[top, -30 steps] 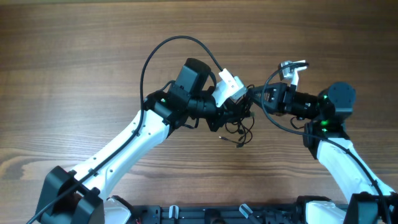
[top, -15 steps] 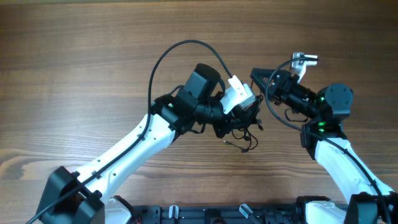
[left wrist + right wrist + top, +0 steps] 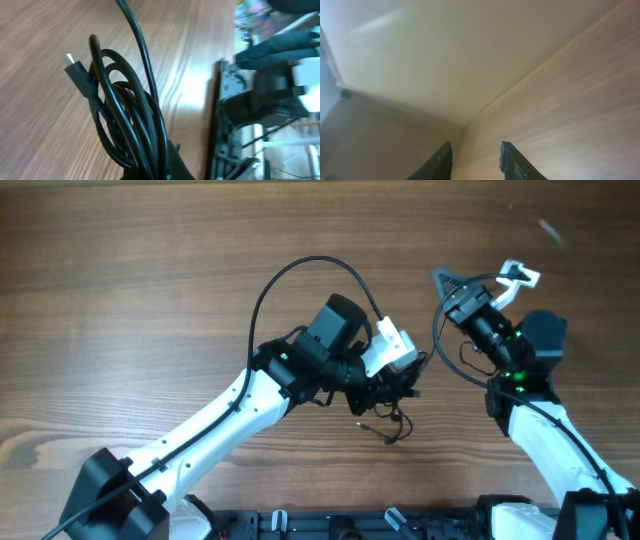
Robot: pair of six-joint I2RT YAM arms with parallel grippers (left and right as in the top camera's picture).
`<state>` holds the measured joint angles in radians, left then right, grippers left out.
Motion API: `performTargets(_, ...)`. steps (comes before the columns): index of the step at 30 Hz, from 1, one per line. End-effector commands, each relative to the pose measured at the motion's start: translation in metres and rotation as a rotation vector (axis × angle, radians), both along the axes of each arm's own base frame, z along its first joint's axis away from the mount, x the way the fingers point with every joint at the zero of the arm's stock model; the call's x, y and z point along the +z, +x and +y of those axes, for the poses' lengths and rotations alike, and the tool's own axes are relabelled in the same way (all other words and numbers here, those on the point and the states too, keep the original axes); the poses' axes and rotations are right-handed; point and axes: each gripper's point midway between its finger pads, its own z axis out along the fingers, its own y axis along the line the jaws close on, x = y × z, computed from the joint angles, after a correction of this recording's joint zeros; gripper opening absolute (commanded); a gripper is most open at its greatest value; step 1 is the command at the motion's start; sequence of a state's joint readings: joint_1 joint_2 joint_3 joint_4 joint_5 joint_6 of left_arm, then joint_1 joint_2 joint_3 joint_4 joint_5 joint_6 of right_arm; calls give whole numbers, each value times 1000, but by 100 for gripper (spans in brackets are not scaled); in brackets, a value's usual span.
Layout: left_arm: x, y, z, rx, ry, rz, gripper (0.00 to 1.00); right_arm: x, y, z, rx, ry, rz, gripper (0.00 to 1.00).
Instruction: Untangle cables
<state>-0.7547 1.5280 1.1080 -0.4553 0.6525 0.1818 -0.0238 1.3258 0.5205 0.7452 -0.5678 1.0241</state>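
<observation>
Left wrist: smooth, glossy black cables in loops.

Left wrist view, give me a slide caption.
Left gripper clamps a bundle of black cables, one plug sticking out.

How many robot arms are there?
2. The left arm reaches in from the bottom left, holding the cables. The right arm comes from the bottom right. No others seem hidden.

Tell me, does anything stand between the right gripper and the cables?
Nothing visible does. But the right gripper points away from the cables, which the left gripper holds.
</observation>
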Motion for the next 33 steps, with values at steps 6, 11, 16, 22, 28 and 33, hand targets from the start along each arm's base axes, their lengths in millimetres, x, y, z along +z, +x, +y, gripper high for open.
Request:
performTargets(6, -13, 44, 16, 249, 133, -106, 4, -63, -7, -9, -28, -115, 225, 4)
performTargets(11, -3, 77, 21, 441, 117, -149, 4, -104, -28, -8, -7, -108, 433, 4)
performTargets(16, 22, 121, 33, 717, -9, -112, 4, -126, -57, 10, 108, -57, 584, 24)
performTargets(22, 27, 163, 77, 1117, -110, 48, 4, -128, -72, 22, 193, -14, 633, 55)
performTargets(28, 26, 166, 82, 1128, -107, 53, 4, -126, -85, 33, 299, -25, 615, 100)
performTargets(33, 26, 166, 82, 1129, -107, 53, 4, -130, -95, 37, 336, -24, 648, 100)
